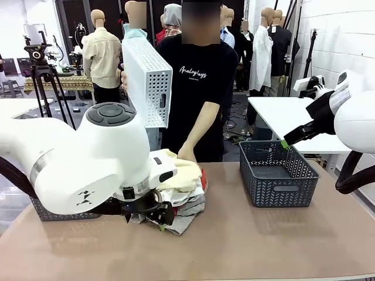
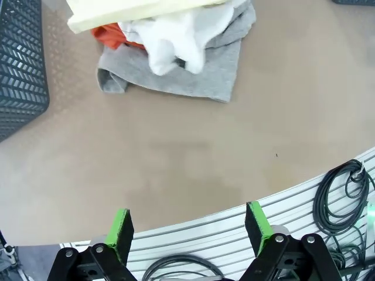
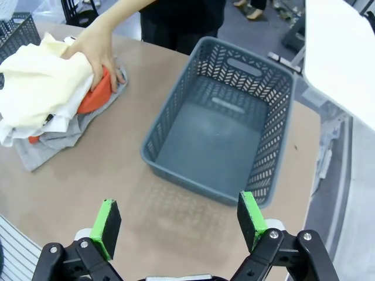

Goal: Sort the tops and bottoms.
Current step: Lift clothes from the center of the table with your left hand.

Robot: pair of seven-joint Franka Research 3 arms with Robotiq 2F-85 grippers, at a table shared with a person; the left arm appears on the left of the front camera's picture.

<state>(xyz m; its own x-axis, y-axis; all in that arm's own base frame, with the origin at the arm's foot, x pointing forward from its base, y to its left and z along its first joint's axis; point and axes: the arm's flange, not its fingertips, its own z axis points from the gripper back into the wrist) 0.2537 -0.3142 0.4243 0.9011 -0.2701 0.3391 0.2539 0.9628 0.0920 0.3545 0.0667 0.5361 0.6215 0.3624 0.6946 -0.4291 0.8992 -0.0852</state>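
the sorting looks barely begun: the clothes lie in one heap on the counter [image 2: 176,164]. the left tool [image 2: 188,225] hangs over the counter's near edge, jaws spread wide and holding nothing, with a dark basket [image 2: 20,70] ahead and to the left of its fingers in its own view. straight ahead of it, well apart, sits the heap: the cream top [image 2: 135,12] uppermost, the white top [image 2: 176,41] spilling out beneath, the orange-red top [image 2: 108,35] peeking from the edge, all on a flat grey garment [image 2: 222,70]. a person's hand [image 3: 96,50] rests on the heap's side away from that tool, touching cream and orange-red cloth. the right tool [image 3: 179,225], equally wide open and empty, hovers with an empty grey basket [image 3: 275,134] just ahead of its fingers. the next move probably calls for the left tool to go forward and down and pinch the cream top alone; the hand stands in the way, and the overlapped layers may drag along.
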